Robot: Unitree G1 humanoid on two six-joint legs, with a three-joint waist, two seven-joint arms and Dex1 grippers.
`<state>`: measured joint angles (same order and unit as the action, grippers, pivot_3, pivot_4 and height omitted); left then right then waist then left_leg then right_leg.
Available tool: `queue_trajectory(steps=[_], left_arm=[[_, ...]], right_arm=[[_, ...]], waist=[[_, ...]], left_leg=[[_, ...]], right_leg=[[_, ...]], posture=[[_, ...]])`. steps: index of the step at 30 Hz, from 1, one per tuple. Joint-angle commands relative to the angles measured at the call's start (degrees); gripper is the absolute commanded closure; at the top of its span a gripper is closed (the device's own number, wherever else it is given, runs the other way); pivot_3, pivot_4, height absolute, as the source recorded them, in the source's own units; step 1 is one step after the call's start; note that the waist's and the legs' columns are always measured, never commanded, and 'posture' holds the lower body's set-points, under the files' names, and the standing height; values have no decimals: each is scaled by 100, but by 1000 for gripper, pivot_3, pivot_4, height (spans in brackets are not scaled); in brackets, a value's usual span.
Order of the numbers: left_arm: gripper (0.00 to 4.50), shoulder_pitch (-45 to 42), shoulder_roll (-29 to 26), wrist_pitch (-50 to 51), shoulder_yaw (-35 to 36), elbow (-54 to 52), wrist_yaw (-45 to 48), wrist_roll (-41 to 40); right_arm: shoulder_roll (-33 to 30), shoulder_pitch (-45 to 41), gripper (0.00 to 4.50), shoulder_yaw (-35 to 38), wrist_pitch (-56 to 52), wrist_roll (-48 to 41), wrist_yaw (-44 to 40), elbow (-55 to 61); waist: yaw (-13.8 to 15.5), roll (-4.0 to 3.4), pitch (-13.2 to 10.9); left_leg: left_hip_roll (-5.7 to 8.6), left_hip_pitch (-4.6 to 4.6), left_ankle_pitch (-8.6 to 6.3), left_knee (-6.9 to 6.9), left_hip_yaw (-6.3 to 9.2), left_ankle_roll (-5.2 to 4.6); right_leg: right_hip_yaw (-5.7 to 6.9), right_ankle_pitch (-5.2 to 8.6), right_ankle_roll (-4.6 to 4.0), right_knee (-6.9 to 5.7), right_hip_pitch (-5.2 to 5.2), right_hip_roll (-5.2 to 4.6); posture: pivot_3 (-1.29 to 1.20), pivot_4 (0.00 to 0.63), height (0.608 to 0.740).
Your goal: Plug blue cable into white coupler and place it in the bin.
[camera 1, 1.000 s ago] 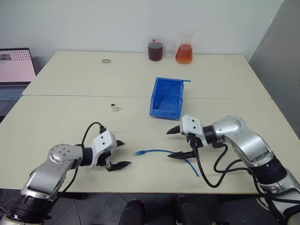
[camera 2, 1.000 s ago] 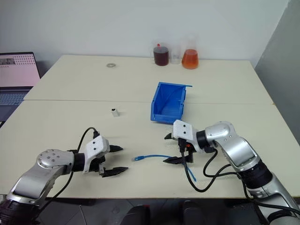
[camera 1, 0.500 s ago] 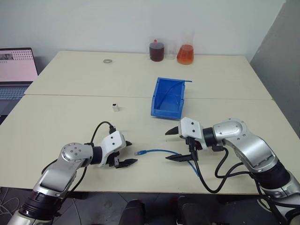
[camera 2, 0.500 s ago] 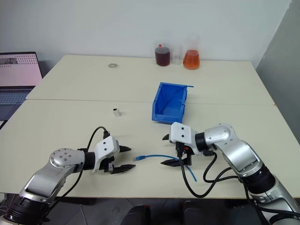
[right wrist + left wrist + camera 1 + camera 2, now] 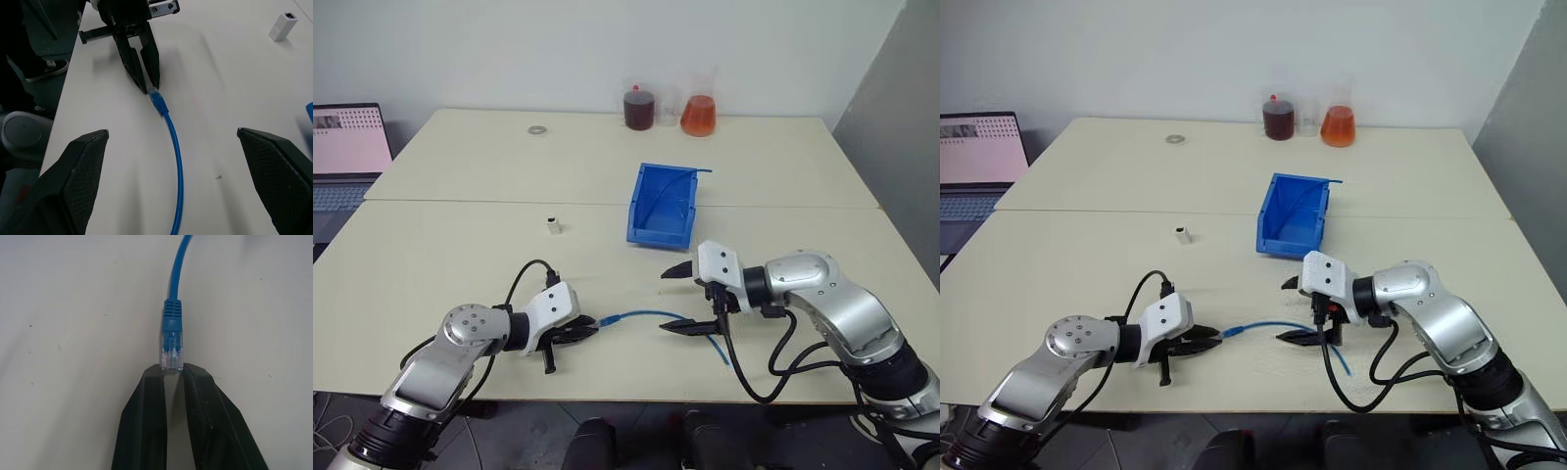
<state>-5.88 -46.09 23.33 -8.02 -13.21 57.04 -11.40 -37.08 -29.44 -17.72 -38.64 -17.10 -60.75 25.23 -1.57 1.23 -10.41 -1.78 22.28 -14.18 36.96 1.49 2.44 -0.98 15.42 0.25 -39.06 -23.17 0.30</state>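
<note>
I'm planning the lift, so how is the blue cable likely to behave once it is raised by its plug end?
Probably floppy: the blue cable lies in a loose curve on the table, so its free length should sag and trail. It looks thin and likely light. The left gripper pinches only the tip of the clear plug, so it may slip or swivel.

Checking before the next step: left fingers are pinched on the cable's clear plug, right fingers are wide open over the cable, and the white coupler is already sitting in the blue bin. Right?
Not quite. The white coupler is not in the bin; the left eye view shows it standing on the table to the bin's left. The rest holds: the left gripper pinches the plug of the blue cable, and the right gripper is wide open over the cable.
</note>
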Motion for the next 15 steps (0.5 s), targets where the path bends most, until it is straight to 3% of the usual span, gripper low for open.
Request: queue_trajectory(steps=[1, 10, 15], left_arm=[[4267, 45, 215, 102, 60, 407, -20, -159], [4267, -648, 678, 800, 414, 8, 256, -1289], [4267, -1420, 718, 1313, 528, -26, 334, -1792]], right_arm=[[-143, 277, 0, 506, -190, -477, 38, 562], [-37, 891, 0, 933, -1062, -1578, 394, 1176], [-80, 1071, 0, 779, -1039, -1530, 548, 1073]], waist=[[18, 0, 2], [20, 15, -5], [5, 18, -7]], left_leg=[[1, 0, 0, 0, 1, 0], [2, 14, 0, 4, 3, 0], [2, 22, 0, 4, 5, 0]], right_leg=[[1, 0, 0, 0, 1, -1], [3, -5, 8, 5, -3, 0], [3, -5, 8, 6, -9, 4]], posture=[[0, 150, 740], [0, 150, 740], [0, 150, 740]])
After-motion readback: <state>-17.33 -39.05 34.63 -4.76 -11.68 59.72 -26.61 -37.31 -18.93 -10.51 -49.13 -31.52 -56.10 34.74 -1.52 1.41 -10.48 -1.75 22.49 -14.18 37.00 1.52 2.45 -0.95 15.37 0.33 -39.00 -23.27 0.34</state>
